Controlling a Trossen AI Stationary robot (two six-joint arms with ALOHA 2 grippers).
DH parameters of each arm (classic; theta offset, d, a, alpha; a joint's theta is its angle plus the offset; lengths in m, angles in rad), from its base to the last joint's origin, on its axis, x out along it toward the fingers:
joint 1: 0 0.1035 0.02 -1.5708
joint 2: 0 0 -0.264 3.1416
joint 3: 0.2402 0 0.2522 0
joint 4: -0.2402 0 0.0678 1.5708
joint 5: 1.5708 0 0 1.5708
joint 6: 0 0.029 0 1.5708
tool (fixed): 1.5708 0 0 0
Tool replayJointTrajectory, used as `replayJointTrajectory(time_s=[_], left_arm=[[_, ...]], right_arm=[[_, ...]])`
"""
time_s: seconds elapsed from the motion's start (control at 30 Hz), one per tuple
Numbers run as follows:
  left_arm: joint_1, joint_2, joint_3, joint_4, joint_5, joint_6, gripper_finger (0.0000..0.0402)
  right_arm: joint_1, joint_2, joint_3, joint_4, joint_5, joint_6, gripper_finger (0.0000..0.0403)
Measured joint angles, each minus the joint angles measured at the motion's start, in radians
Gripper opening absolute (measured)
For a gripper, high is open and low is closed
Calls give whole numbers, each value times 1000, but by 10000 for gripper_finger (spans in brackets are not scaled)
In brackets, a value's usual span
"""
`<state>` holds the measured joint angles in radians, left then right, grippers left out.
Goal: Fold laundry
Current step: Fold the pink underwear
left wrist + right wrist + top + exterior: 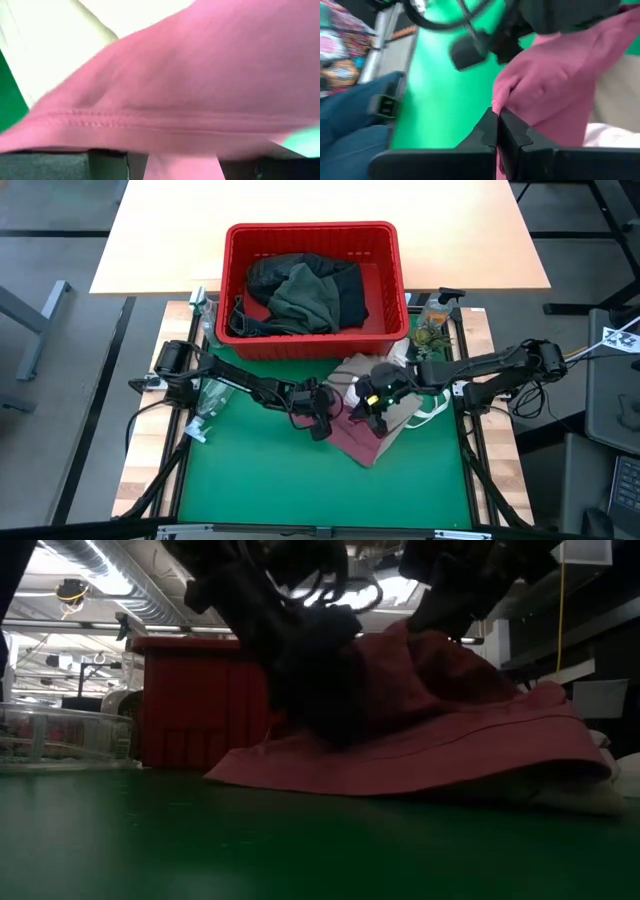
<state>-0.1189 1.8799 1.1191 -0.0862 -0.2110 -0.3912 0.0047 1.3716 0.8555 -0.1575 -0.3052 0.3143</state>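
Right gripper (498, 125) is closed, pinching the maroon piece (358, 435) near the green mat's (260, 480) middle. Left gripper (326, 408) stands wide at the cloth's left side; grip cannot be determined.

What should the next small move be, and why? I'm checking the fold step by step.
Probably lift the right end effector a little toward the left one: it is shut on an edge of the maroon piece, which lies bunched over the tan top on the green mat.
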Motion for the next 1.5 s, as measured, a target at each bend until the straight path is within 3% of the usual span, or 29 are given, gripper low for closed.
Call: replayJointTrajectory(time_s=[0.1,0.43,0.57,0.77,1.17,1.27,1.5], left_arm=[[-6,-33,0,-31,29,0,192],[-10,-145,0,-289,81,1,192],[-15,-168,0,-318,121,1,192],[-20,-170,0,-325,176,0,192],[-68,-170,0,-310,167,-26,192],[-81,-170,0,-269,131,-26,192],[-100,-170,0,-151,98,-25,192]], right_arm=[[48,0,0,3,88,-22,6],[178,20,1,57,267,-36,6],[212,52,1,71,310,-36,10],[234,129,0,96,312,-34,11],[231,164,0,104,217,-32,16],[231,164,0,104,187,-31,41],[231,164,0,104,180,-31,146]])
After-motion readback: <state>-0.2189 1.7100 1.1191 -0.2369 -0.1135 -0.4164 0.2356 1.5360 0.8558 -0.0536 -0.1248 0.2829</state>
